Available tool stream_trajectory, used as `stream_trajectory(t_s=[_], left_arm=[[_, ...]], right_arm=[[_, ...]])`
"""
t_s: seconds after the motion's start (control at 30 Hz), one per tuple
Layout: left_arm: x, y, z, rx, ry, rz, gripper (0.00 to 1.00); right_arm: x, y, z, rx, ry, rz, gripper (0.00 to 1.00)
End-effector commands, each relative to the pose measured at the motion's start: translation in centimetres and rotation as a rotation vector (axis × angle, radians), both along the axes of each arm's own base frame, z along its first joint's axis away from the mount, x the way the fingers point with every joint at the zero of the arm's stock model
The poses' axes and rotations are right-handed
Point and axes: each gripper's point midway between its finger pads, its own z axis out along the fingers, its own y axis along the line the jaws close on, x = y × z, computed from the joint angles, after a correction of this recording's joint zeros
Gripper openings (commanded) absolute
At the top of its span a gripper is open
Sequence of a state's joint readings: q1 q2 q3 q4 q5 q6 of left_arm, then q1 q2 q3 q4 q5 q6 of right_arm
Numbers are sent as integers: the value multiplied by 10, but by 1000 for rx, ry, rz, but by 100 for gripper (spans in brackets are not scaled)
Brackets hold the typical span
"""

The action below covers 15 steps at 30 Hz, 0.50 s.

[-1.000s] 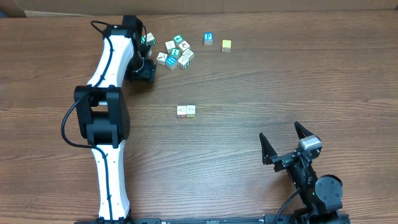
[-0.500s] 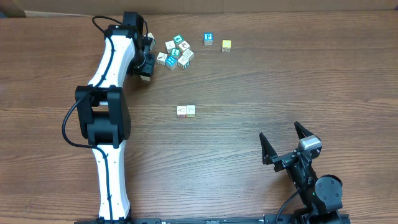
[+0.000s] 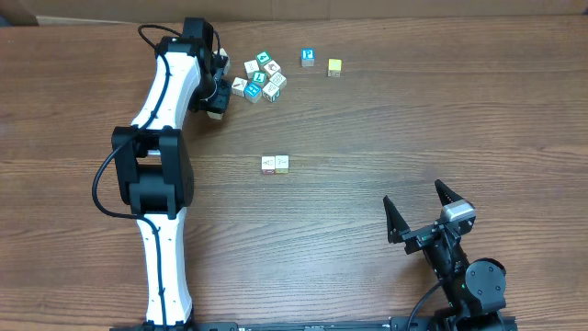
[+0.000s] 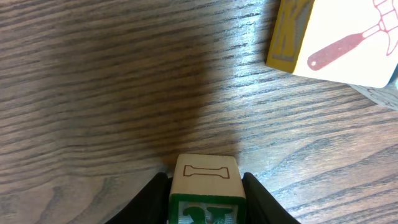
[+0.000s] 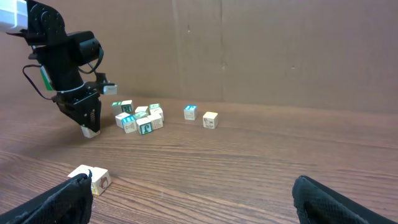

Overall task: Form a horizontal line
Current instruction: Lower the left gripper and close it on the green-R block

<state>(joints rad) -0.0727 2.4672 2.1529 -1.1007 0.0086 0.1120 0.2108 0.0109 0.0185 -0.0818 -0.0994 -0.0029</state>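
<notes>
The left hand (image 4: 204,193) is at the far side of the surface (image 3: 413,110), beside the loose jumble (image 3: 261,77) of white and teal cubes. Its two fingers are pressed against opposite sides of the bone cube (image 4: 206,172), which has a bone outline on its top face and a green letter on the face toward the wrist camera. It looks like a firm pinch, though the cube is cut off at the frame edge, so how deep the fingertips sit is hard to judge. A whisk-marked cube (image 4: 348,43) from the jumble lies near, ahead and to one side, not touching the hand. The row (image 3: 275,164) so far is two whitish, red-marked cubes touching side by side at mid-surface, well apart from the hand. The teal cube (image 3: 308,57) and yellow cube (image 3: 334,67) sit apart beyond the jumble. The right hand (image 3: 413,193) rests near its base with its fingers spread wide, holding nothing. To do this step well, the pinch should be secure and square on the flat sides before lifting straight up. That way the whisk-marked cube is not dragged along. The bone cube should then travel to one end of the row and come down with its faces parallel and just touching the end cube. Nudging the pair out of line is the main risk.
</notes>
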Motion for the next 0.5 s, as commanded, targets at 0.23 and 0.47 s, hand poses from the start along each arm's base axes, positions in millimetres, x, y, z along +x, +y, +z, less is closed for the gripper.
stream_trajectory(t_s=[0.23,0.47], left_arm=[[-8,-6,8,-20,21,15,28],[0,-7,77,-58,-116,127,28]], right_arm=[[1,-2,-2,6,-1,-11,100],[1,-2,-2,6,-1,-11,100]])
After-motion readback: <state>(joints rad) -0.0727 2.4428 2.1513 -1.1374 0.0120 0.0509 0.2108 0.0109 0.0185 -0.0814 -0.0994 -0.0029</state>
